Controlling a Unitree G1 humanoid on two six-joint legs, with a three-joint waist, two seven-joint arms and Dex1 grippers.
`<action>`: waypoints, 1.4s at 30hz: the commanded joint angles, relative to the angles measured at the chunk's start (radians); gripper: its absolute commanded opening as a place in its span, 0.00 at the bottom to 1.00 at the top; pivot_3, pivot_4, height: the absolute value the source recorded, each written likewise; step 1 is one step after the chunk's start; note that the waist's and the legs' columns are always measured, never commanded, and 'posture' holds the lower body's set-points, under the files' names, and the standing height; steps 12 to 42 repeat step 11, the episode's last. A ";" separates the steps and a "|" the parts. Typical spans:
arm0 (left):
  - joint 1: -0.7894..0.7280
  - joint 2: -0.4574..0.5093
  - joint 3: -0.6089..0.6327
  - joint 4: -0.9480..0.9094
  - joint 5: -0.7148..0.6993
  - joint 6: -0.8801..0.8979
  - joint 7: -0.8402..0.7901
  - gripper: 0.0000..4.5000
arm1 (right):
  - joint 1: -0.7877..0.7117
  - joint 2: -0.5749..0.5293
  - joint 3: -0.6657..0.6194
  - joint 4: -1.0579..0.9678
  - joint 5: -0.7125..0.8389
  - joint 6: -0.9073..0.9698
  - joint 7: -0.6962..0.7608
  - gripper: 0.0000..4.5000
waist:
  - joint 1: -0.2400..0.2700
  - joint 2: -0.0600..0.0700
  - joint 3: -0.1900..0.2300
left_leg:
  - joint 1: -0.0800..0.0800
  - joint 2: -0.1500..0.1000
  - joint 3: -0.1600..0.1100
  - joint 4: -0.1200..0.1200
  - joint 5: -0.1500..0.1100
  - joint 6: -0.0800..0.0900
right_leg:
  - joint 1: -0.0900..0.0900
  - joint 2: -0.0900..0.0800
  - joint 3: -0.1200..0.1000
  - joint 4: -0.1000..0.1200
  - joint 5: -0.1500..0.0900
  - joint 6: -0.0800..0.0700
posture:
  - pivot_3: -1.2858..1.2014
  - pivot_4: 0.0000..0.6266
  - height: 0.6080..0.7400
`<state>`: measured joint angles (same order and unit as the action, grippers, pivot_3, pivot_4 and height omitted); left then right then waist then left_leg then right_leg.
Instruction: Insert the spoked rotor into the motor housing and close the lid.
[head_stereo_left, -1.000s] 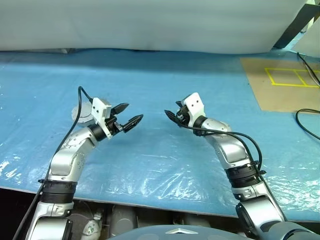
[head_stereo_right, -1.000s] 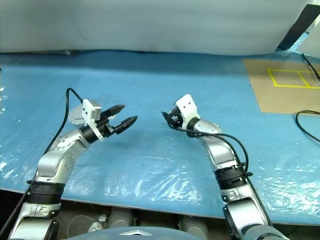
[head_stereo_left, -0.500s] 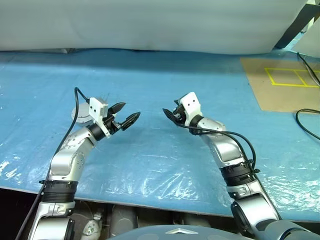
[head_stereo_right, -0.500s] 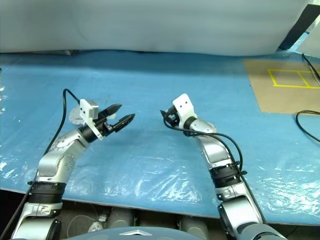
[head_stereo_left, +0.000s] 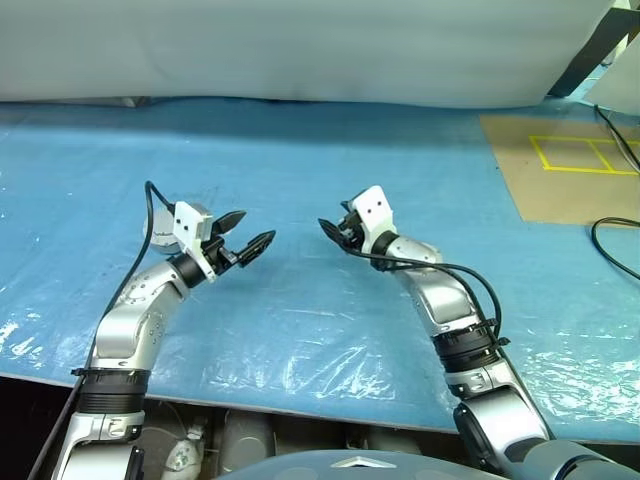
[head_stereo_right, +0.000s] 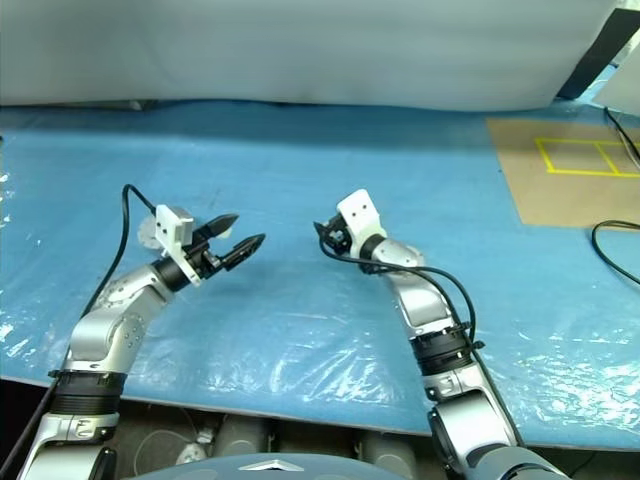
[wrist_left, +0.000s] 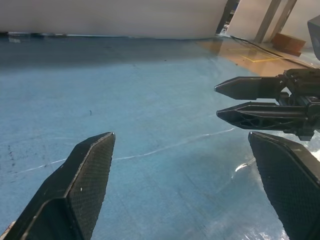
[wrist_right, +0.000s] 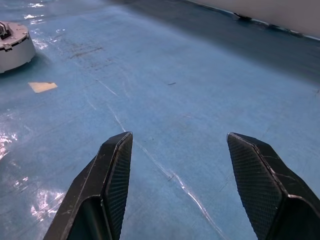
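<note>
- Blue sheet (head_stereo_left: 330, 300) below both pairs of fingers, glossy and creased, with a pale crease line running under the tips;
- Left gripper (head_stereo_left: 252, 230) raised off the sheet, pointing roughly level and across toward the other arm; fingers (wrist_left: 82, 185) spread wide, nothing between them;
- Right gripper (head_stereo_left: 333, 224) facing it, tips near the left tips but apart, with bare sheet between the two; fingers (wrist_right: 107, 185) parted to a fair gap, holding nothing; seen side-on from the left wrist as two black prongs, one above the other (wrist_left: 235, 101);
- Housing (wrist_right: 13, 44) well ahead of the right fingers and off to one side, sitting on the sheet, round and pale grey, touched by neither gripper; from the head view tucked behind the left fingers, just past that wrist and partly hidden by it (head_stereo_left: 157, 230); cannot tell whether closed or what sits inside;
- Small tan patch (wrist_right: 42, 86) on the sheet between the right fingers and the housing, nearer the housing;
- Brown cardboard (head_stereo_left: 560, 185) with yellow tape lines well off to the outer side of the right fingers; black cable (head_stereo_left: 612, 238) looping beside it.
</note>
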<state>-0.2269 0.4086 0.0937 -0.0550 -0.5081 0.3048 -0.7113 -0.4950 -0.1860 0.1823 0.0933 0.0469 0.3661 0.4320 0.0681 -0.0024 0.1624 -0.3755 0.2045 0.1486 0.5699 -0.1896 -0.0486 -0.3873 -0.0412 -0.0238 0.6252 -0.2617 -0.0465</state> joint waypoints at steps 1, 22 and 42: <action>-0.010 0.016 0.033 -0.042 0.000 -0.014 0.005 1.00 | -0.039 0.016 -0.020 0.012 -0.003 -0.039 -0.021 0.70 | 0.000 0.000 0.000 | 0.000 0.000 0.000 0.000 0.000 0.000 | 0.000 0.000 0.000 0.000 0.000 0.000 | 0.52 0.24 1.00; 0.002 0.036 0.065 -0.061 -0.002 -0.004 0.016 1.00 | -0.040 0.030 -0.003 0.052 -0.036 -0.096 -0.042 0.70 | 0.000 0.000 0.000 | 0.000 0.000 0.000 0.000 0.000 0.000 | 0.000 0.000 0.000 0.000 0.000 0.000 | 0.52 0.24 1.00; 0.002 0.036 0.065 -0.061 -0.002 -0.004 0.016 1.00 | -0.040 0.030 -0.003 0.052 -0.036 -0.096 -0.042 0.70 | 0.000 0.000 0.000 | 0.000 0.000 0.000 0.000 0.000 0.000 | 0.000 0.000 0.000 0.000 0.000 0.000 | 0.52 0.24 1.00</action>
